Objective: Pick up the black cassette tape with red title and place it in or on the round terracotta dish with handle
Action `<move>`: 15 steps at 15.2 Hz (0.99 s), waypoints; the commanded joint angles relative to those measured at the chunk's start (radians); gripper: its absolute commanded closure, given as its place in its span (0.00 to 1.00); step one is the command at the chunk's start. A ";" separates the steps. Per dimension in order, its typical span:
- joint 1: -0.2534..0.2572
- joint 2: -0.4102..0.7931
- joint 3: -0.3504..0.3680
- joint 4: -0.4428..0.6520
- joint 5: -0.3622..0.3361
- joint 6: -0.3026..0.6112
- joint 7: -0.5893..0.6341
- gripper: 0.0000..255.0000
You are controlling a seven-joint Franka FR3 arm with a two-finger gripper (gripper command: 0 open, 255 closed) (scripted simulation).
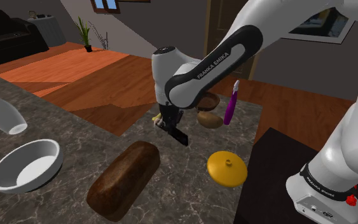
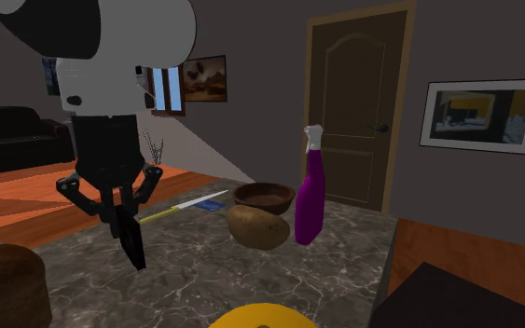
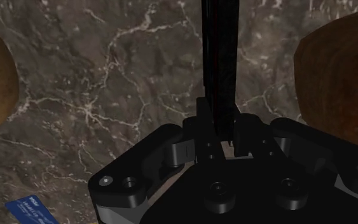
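The cassette [image 3: 219, 63] shows as a thin, plain black slab seen edge-on, with no title in sight. The gripper [image 3: 219, 127] has its fingers clamped on one end, and the cassette hangs over the marble counter [image 1: 75, 127]. The brown dish [image 2: 263, 196] sits farther along the counter. A potato [image 2: 258, 226] lies just before the dish, and a purple spray bottle [image 2: 310, 196] stands beside it. A dark loaf [image 1: 123, 178] lies near the gripper.

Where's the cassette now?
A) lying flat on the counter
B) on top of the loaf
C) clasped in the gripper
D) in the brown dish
C: the cassette hangs edge-down from the gripper, whose fingers are shut on its upper end; the dish sits apart from it.
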 commanded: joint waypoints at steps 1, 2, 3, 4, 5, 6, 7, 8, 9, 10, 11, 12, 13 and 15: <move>-0.003 -0.019 0.003 0.004 0.010 -0.022 -0.008 1.00; -0.004 -0.028 0.004 0.007 0.014 -0.034 -0.011 1.00; -0.006 -0.037 0.005 0.011 0.019 -0.046 -0.013 1.00; -0.006 -0.046 0.006 0.015 0.023 -0.058 -0.016 1.00; -0.007 -0.054 0.007 0.019 0.027 -0.071 -0.019 1.00; -0.008 -0.060 0.008 0.023 0.030 -0.079 -0.021 1.00; -0.022 -0.062 -0.001 0.021 0.032 -0.079 -0.046 1.00; -0.037 -0.062 -0.011 0.021 0.034 -0.079 -0.071 1.00; -0.051 -0.062 -0.020 0.022 0.035 -0.080 -0.095 1.00; -0.065 -0.061 -0.030 0.024 0.036 -0.081 -0.120 1.00; -0.079 -0.059 -0.040 0.027 0.037 -0.082 -0.144 1.00; -0.093 -0.056 -0.049 0.031 0.038 -0.083 -0.167 1.00; -0.106 -0.052 -0.059 0.037 0.038 -0.085 -0.191 1.00; -0.133 -0.043 -0.078 0.051 0.038 -0.090 -0.237 1.00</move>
